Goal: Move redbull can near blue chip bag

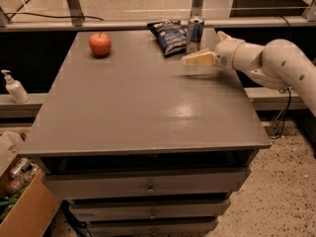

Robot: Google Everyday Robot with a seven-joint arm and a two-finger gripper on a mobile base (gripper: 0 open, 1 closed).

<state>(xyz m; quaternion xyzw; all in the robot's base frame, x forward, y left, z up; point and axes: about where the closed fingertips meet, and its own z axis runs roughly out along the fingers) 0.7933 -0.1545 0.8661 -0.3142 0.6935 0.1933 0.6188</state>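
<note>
The redbull can (pixel 195 33) stands upright near the table's far edge, right beside the right edge of the blue chip bag (pixel 169 36), which lies flat. I cannot tell whether they touch. My gripper (pixel 196 59) sits just in front of the can, a little nearer the camera and apart from it, pointing left and holding nothing. The white arm (pixel 276 60) reaches in from the right.
A red apple (pixel 100 44) sits at the far left of the grey table (pixel 143 112). Drawers are below the tabletop. A soap dispenser (pixel 15 88) stands on a ledge at left and a cardboard box (pixel 19 201) at lower left. A rail runs behind the table.
</note>
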